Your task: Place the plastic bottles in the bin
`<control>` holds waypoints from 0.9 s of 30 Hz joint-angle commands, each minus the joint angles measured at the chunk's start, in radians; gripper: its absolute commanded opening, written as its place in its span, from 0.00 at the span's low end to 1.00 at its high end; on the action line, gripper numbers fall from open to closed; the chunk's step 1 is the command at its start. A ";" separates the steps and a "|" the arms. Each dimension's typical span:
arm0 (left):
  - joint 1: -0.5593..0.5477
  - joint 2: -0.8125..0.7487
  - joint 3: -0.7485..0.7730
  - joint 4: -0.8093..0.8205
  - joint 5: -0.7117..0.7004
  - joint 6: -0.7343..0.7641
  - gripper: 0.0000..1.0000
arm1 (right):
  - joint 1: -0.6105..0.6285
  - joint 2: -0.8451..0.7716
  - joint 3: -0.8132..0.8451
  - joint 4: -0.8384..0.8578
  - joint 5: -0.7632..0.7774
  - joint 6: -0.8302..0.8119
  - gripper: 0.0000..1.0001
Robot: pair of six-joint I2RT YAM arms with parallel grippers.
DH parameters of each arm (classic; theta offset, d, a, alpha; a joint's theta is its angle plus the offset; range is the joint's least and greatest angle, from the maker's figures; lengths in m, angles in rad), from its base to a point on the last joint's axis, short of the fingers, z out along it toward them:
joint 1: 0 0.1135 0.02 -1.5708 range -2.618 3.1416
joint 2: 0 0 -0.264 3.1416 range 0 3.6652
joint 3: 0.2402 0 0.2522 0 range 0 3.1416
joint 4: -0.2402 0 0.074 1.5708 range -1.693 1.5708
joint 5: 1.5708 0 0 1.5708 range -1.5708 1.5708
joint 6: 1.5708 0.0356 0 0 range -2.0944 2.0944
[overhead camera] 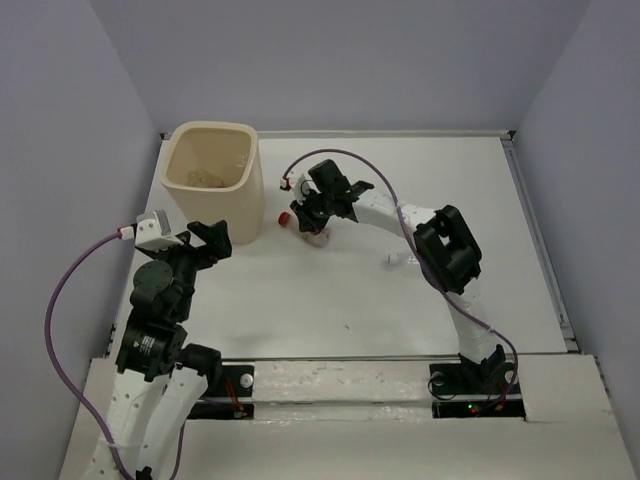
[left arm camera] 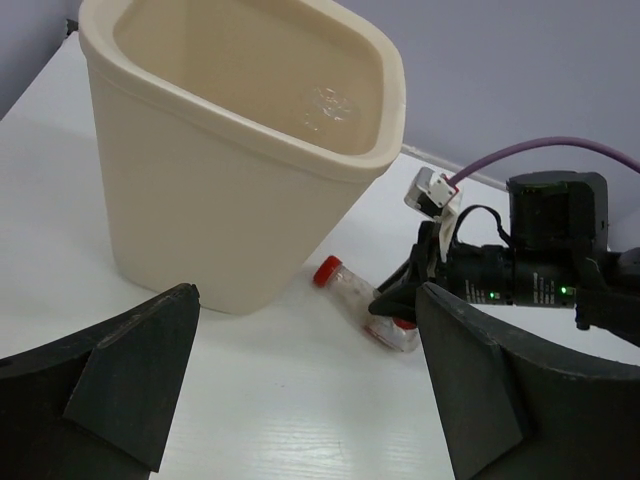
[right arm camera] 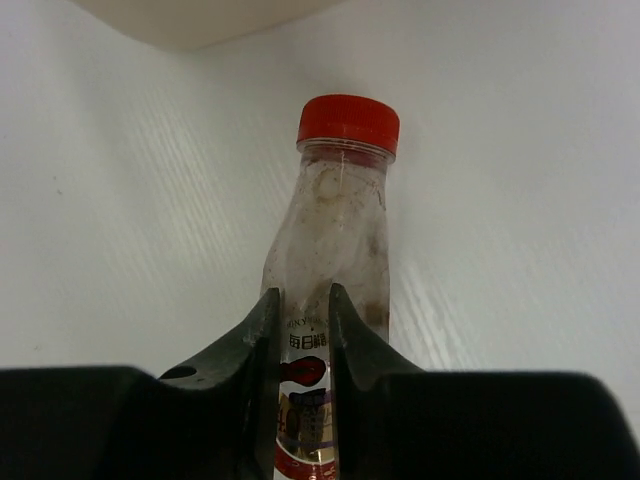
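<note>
**Red-capped bottle gripped; lift to bin outstanding**

The bin (overhead camera: 250, 210) stands upright at the far left of the tabletop (overhead camera: 350, 310), with clear bottles (overhead camera: 205, 178) lying inside. The left gripper (overhead camera: 205, 240) hovers by its near wall, jaws wide and empty. The right gripper (right arm camera: 305, 300) has its jaws pinched narrow on the red-capped bottle (right arm camera: 340, 230), which lies just right of the bin. Next move, as judged: raise it above the rim, then carry it left. The bin wall is the close obstruction. A small clear item (overhead camera: 395, 260), probably another bottle, lies near the right arm (overhead camera: 445, 250).
</note>
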 commanded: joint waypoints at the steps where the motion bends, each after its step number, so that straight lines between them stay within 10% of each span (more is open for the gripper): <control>1: 0.014 -0.036 0.000 0.058 0.009 0.024 0.99 | 0.002 -0.216 -0.168 0.086 0.043 0.057 0.14; 13: 0.026 -0.079 0.009 0.057 -0.039 0.021 0.99 | 0.002 -0.630 -0.328 0.339 -0.087 0.266 0.00; 27: 0.026 -0.089 0.006 0.049 -0.048 0.016 0.99 | 0.057 -0.242 0.256 0.725 -0.107 0.656 0.00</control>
